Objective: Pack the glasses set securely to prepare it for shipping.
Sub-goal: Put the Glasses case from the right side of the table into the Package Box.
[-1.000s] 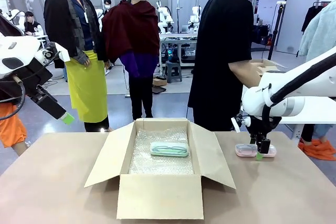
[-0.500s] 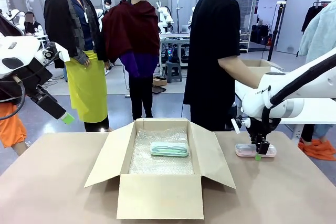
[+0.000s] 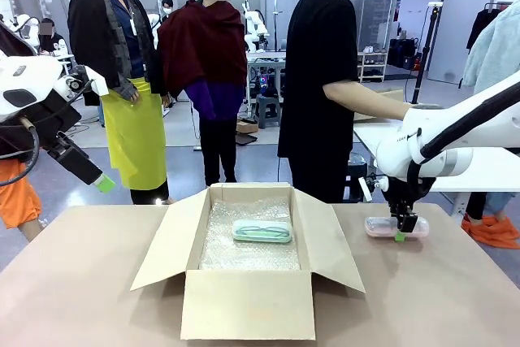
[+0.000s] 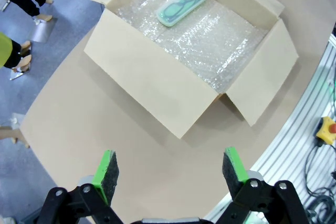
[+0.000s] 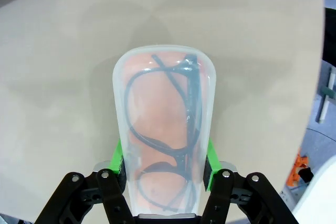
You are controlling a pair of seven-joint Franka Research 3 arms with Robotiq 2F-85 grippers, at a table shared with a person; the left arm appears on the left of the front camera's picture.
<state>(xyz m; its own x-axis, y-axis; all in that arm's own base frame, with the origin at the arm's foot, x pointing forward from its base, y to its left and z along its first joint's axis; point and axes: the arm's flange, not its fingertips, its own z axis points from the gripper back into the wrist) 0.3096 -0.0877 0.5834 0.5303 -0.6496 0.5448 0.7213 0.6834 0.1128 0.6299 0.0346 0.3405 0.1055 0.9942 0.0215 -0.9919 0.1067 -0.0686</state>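
right gripper [image 3: 400, 232]: jaws grasping pink clear-topped rounded glasses case [image 5: 163, 93] by surface's [image 3: 81, 282] far-right edge | left gripper [image 4: 170, 163]: jaws released, empty | mint-green clear-topped glasses case [image 3: 262, 231]: on bubble wrap [image 3: 244, 256] inside open cardboard box [image 3: 248, 306]

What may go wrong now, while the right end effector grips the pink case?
The right end effector grips the pink case by its smooth rounded sides, so it might slip when lifted. On the way into the box, it might catch the right flap or land on the mint-green case.
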